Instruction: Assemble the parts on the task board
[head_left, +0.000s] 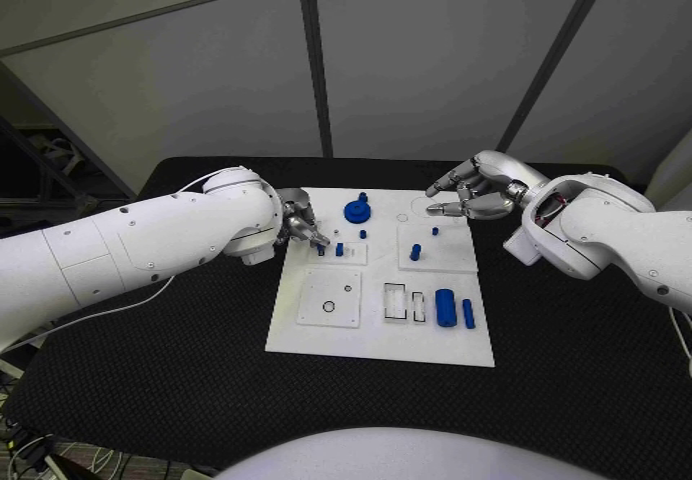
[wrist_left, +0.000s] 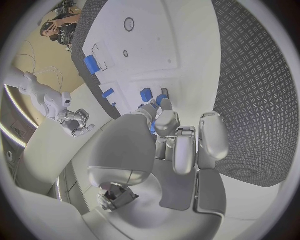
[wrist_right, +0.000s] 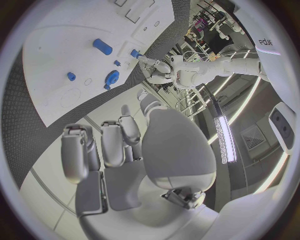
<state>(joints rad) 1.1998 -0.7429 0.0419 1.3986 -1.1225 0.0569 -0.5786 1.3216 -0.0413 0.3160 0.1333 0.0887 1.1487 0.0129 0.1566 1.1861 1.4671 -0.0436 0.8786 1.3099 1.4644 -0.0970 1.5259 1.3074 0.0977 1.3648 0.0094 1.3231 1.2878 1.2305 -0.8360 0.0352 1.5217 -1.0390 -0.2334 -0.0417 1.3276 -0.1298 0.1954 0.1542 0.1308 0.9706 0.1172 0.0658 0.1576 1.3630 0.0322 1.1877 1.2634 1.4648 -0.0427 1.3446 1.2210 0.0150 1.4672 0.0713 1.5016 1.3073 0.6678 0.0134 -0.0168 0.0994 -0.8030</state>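
The white task board (head_left: 378, 345) lies mid-table. My left hand (head_left: 302, 224) reaches over its far left part, and its fingertips (wrist_left: 164, 119) pinch a small blue peg (wrist_left: 152, 128) beside another peg (head_left: 339, 250) on a small raised plate. A round blue part (head_left: 356, 210) stands near the far edge, also seen as the round part (wrist_right: 112, 77). A taller blue peg (head_left: 415, 252) stands on the right plate. A blue cylinder (head_left: 446, 307) and a thin blue bar (head_left: 469, 312) lie at the right. My right hand (head_left: 473, 196) hovers over the far right corner, fingers apart and holding nothing.
A square plate with a small ring hole (head_left: 330, 298) and two rectangular slots (head_left: 395, 301) sit on the board's near half. Black matting (head_left: 173, 340) surrounds the board. A white cable (head_left: 108, 310) trails under the left arm.
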